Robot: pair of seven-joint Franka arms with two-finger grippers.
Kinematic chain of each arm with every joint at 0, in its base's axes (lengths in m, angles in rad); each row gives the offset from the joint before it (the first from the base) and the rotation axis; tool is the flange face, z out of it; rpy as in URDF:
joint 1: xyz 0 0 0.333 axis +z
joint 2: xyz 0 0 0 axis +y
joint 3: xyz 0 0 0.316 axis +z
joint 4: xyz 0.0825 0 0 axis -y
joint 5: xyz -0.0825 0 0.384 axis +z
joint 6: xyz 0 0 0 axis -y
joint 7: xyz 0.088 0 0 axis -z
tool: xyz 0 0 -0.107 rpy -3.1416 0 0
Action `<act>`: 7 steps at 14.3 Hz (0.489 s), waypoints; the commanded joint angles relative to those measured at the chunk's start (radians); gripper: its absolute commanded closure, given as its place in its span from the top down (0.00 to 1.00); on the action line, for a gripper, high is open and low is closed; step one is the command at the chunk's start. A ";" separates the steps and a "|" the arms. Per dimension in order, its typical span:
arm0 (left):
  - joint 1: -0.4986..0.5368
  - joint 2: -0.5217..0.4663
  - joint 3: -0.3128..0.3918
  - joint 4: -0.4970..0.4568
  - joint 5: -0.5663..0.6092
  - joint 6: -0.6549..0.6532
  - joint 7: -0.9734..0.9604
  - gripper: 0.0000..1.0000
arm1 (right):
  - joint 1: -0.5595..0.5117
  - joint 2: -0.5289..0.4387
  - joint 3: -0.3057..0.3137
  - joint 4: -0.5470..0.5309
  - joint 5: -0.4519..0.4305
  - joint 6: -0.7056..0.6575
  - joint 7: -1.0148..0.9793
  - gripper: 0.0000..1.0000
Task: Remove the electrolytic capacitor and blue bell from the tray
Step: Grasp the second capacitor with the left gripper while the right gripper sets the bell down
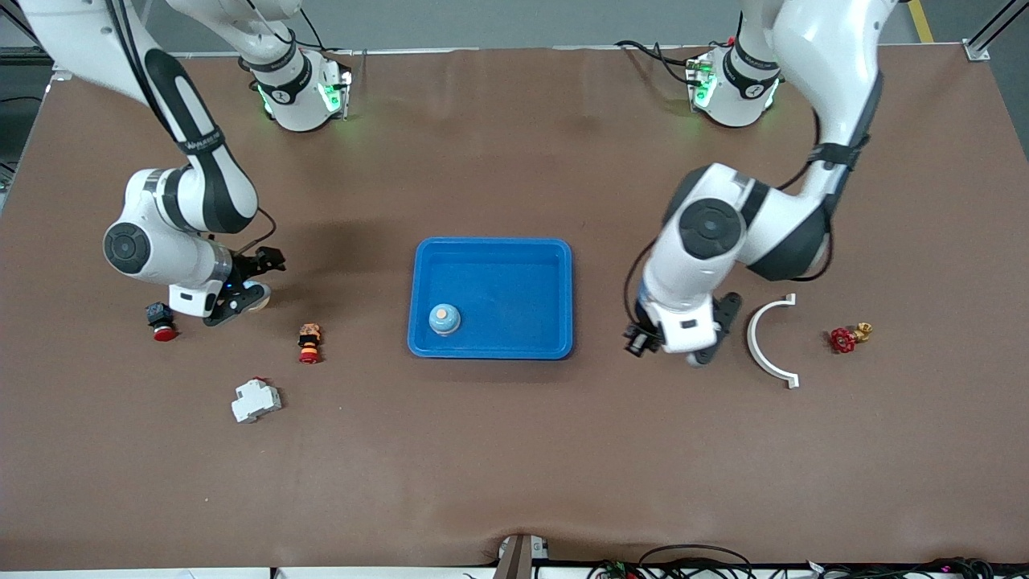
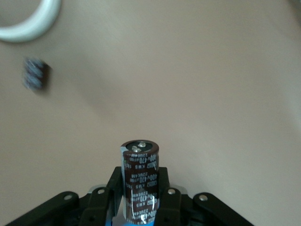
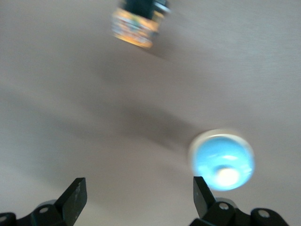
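**Capacitor out of the tray, one bell lying inside**

In the left wrist view, the left claw (image 2: 140,197) is pinching the electrolytic capacitor (image 2: 140,174) low on its brown body. The metal top is standing upright and free, probably so that it can be set down on its base. Bare table (image 2: 197,84) is lying under it, with the white curved piece (image 2: 28,23) near.

In the right wrist view, the right claw (image 3: 136,197) is hanging spread wide and is holding nothing. A pale blue round thing (image 3: 222,160) is resting on the table just beside one finger, and it looks like a bell. An orange and yellow part (image 3: 136,28) is lying apart from it.

In the front view, the left claw is staying over the table between the tray (image 1: 490,246) and the curved piece. The right claw is working toward the right arm's end of the table. A blue bell (image 1: 444,318) is sitting inside the tray, in the corner nearer to the camera. I judge that this one is yet waiting to be taken out.
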State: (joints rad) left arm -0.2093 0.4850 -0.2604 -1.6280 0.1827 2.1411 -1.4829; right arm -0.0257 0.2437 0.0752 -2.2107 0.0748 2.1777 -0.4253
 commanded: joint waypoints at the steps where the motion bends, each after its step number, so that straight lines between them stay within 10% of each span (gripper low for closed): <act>1: 0.057 -0.045 -0.006 -0.082 0.011 -0.027 0.065 0.00 | 0.093 -0.043 0.005 0.032 0.033 -0.068 0.253 1.00; 7: 0.185 -0.031 -0.005 -0.128 0.014 -0.033 0.240 0.00 | 0.338 -0.006 0.003 0.236 0.161 -0.076 0.753 1.00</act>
State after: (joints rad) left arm -0.0609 0.4746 -0.2581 -1.7331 0.1827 2.1175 -1.2738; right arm 0.2473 0.2068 0.0885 -2.0636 0.2028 2.1158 0.1950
